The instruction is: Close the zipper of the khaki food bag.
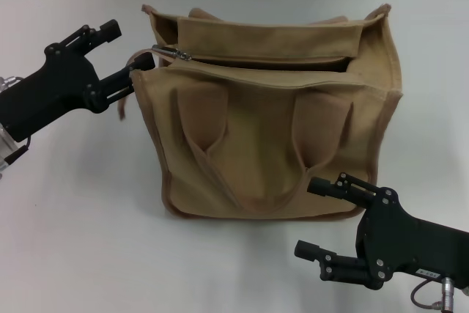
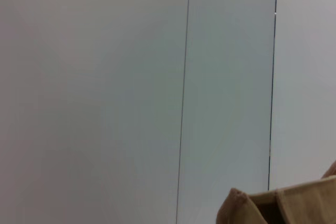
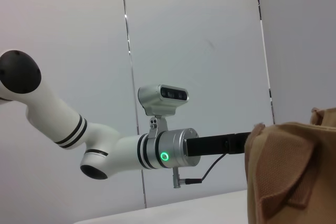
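At the bag's left top corner, the left gripper point(image 1: 126, 55) holds its jaws spread, unclamped, beside the zipper point(image 1: 256, 67) pull tab point(image 1: 170, 52) — the track runs rightward across the khaki food bag point(image 1: 271, 137); right gripper point(image 1: 322, 218) open, empty, farther.

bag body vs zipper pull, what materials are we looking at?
Khaki food bag: looks like woven canvas, matte tan, with soft folds and a visible weave in the right wrist view. Zipper pull tab: likely metal, judging by its shiny silver glint; its tape looks like the same khaki fabric. The left pincer sits at the tab end; the right pincer is open in front of the bag.
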Action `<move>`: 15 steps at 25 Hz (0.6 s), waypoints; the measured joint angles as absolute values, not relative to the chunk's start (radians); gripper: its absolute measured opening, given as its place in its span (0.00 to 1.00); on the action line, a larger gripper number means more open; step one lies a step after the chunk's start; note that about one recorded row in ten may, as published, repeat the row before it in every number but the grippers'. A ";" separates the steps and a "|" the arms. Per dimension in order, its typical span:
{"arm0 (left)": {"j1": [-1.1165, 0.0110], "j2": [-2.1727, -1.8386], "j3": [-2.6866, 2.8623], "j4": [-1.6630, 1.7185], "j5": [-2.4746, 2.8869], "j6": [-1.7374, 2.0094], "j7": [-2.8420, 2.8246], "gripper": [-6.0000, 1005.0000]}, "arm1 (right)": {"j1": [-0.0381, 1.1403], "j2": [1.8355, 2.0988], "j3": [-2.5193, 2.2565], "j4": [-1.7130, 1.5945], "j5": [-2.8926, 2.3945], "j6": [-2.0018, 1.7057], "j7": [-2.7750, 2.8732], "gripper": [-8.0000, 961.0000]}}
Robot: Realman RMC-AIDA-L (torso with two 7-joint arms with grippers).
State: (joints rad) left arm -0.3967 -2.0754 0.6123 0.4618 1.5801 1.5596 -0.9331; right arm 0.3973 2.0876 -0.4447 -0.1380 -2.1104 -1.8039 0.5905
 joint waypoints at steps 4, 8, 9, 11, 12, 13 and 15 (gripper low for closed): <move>-0.385 -2.073 0.613 0.469 1.582 1.550 -0.933 0.76 | 0.399 2.088 -0.443 -0.138 -2.108 -1.798 0.590 0.86; -0.394 -2.074 0.637 0.471 1.604 1.517 -0.934 0.76 | 0.407 2.088 -0.443 -0.138 -2.107 -1.790 0.590 0.86; -0.396 -2.074 0.643 0.470 1.605 1.512 -0.934 0.76 | 0.410 2.088 -0.443 -0.138 -2.104 -1.790 0.590 0.86; -0.402 -2.076 0.655 0.467 1.604 1.502 -0.934 0.76 | 0.412 2.088 -0.443 -0.138 -2.099 -1.790 0.590 0.86; -0.405 -2.076 0.656 0.466 1.601 1.500 -0.934 0.76 | 0.413 2.088 -0.443 -0.138 -2.096 -1.792 0.590 0.86; -0.406 -2.076 0.656 0.466 1.600 1.501 -0.934 0.76 | 0.414 2.088 -0.443 -0.138 -2.095 -1.794 0.587 0.86; -0.411 -2.076 0.657 0.468 1.597 1.509 -0.945 0.76 | 0.415 2.088 -0.443 -0.138 -2.094 -1.800 0.580 0.86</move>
